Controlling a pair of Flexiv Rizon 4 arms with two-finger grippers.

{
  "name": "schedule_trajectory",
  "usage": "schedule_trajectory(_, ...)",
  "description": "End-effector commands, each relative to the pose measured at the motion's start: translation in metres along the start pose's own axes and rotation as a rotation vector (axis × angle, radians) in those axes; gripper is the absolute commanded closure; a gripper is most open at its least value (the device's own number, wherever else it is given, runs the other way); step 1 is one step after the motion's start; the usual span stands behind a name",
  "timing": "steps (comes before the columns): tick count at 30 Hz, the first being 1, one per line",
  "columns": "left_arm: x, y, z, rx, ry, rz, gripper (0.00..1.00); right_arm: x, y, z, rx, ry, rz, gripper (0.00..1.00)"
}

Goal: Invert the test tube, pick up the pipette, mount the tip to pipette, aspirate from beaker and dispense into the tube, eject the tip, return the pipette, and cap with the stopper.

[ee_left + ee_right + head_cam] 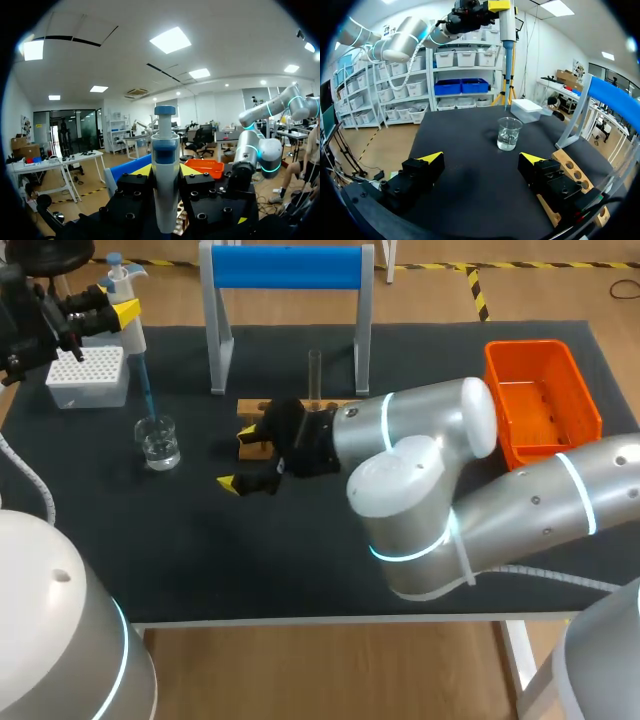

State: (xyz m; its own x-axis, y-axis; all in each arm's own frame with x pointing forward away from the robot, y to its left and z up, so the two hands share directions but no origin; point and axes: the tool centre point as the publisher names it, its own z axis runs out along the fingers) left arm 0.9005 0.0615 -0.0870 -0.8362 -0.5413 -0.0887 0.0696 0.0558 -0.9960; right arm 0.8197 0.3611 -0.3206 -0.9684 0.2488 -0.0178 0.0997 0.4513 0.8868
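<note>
Upper left: left gripper (116, 312) clamped on the pipette (131, 328), blue tip (145, 385) mounted, hanging over the beaker (158, 440) (aspirating looks next). Right gripper (240, 458) sits spread apart mid-frame near the upright test tube (314, 375). Dispense, eject, return and capping are left.

My white pipette (130, 325) stands upright at the far left, clamped in my left gripper (120, 312). Its long blue tip (146, 388) points down to the mouth of the clear beaker (158, 443), which is part filled with clear liquid. 1 clear test tube (314, 375) stands upright in the wooden rack (250, 407), mid-table.
</note>
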Motion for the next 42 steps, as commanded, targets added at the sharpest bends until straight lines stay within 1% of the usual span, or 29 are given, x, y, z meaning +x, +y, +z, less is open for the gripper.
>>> schedule_trajectory(1, 0.0, 0.0, 0.0, 0.001, 0.001, 0.001, 1.0, 0.0, -0.002, 0.034, 0.01, -0.014, -0.006, 0.0)
schedule_trajectory(13, 0.0, 0.0, 0.0, 0.001, 0.001, 0.001, 1.0, -0.01, -0.004, 0.05, 0.029, -0.02, -0.03, 0.0)
schedule_trajectory(22, 0.0, 0.0, 0.0, 0.001, 0.001, 0.001, 1.0, -0.02, -0.003, 0.054, 0.024, -0.037, -0.022, 0.0)
schedule_trajectory(42, 0.0, 0.0, 0.0, 0.001, 0.001, 0.001, 1.0, -0.02, 0.0, 0.052, 0.021, -0.045, -0.025, 0.0)
